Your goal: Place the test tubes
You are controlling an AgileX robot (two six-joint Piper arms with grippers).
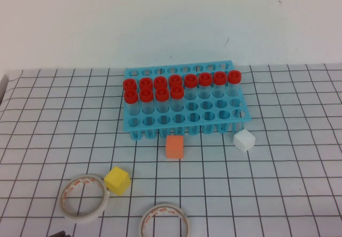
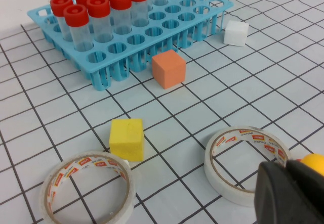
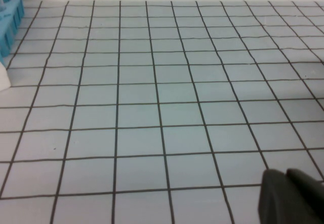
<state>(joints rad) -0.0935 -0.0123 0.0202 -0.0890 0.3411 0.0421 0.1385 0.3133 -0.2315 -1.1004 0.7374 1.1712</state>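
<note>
Gridded mat [image 1: 288,173]: rack [image 1: 214,120] near far edge; tubes [image 1: 160,99] look light, slick, brittle, so grip under caps [image 1: 161,81]. Left gripper [image 2: 288,193] by near-edge tape [image 2: 243,158], right gripper [image 3: 291,196] over bare mat, both pressed together.

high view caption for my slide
Twelve red-capped tubes in the blue rack; left gripper shut by the tape rolls, right gripper shut over grid mat
</note>
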